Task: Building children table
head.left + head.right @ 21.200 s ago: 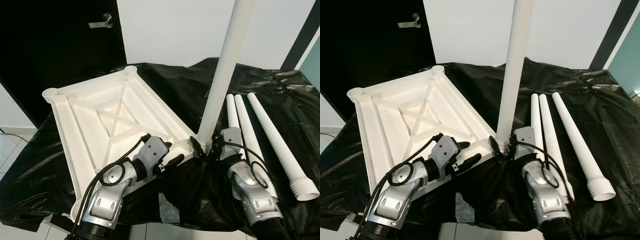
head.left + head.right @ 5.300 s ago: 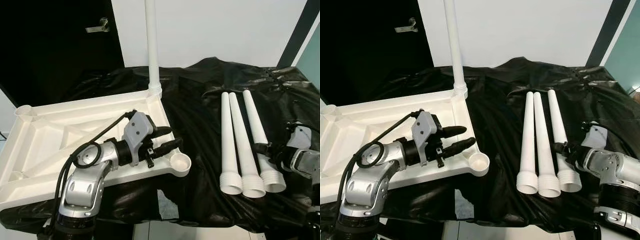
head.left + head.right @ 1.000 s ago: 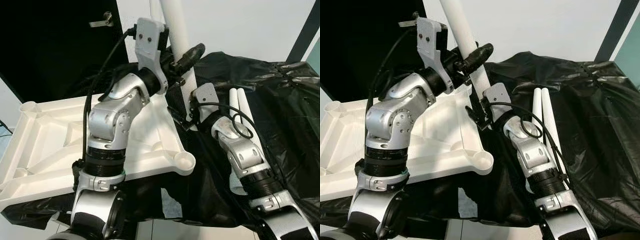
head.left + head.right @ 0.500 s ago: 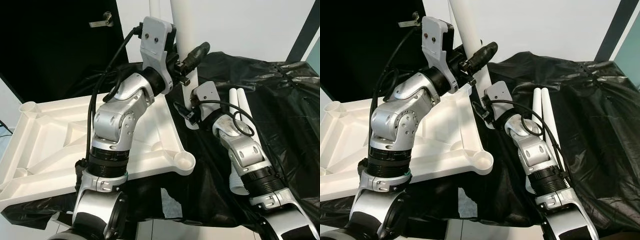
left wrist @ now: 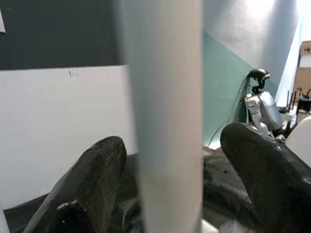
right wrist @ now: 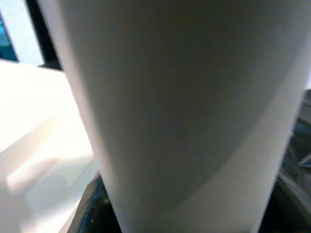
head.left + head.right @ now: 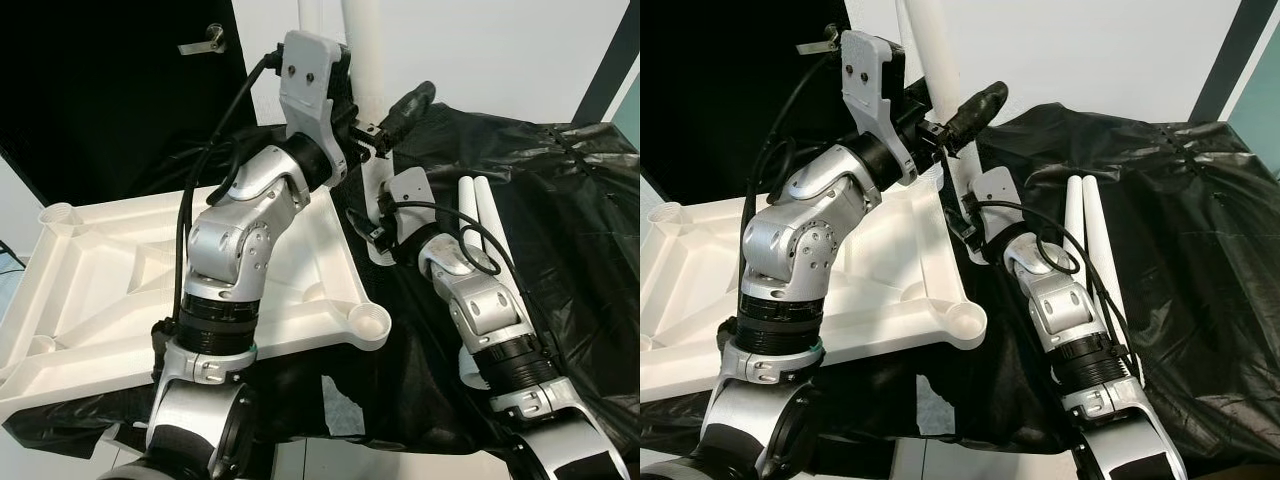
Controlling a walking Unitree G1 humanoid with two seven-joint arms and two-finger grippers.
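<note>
The white tabletop [image 7: 110, 290] lies upside down on black sheeting, one white leg [image 7: 308, 15] standing in its far corner. A second white leg [image 7: 362, 60] stands nearly upright by the tabletop's right edge. High up, my left gripper [image 7: 385, 112] straddles it, open, a gap showing beside one finger [image 5: 262, 179] in the left wrist view. My right gripper [image 7: 372, 226] is shut on the thick lower end of this leg [image 6: 184, 97]. Two spare legs [image 7: 482, 215] lie on the sheeting to the right.
An open socket [image 7: 372, 322] sits at the tabletop's near right corner, another [image 7: 57, 213] at its far left. A dark door with a lever handle [image 7: 205, 40] stands behind on the left. Black sheeting [image 7: 570, 230] covers the table out to the right.
The held leg has been raised from the sheeting to nearly upright. My left gripper has shifted up and right to it; the right gripper has moved slightly with the leg's base.
</note>
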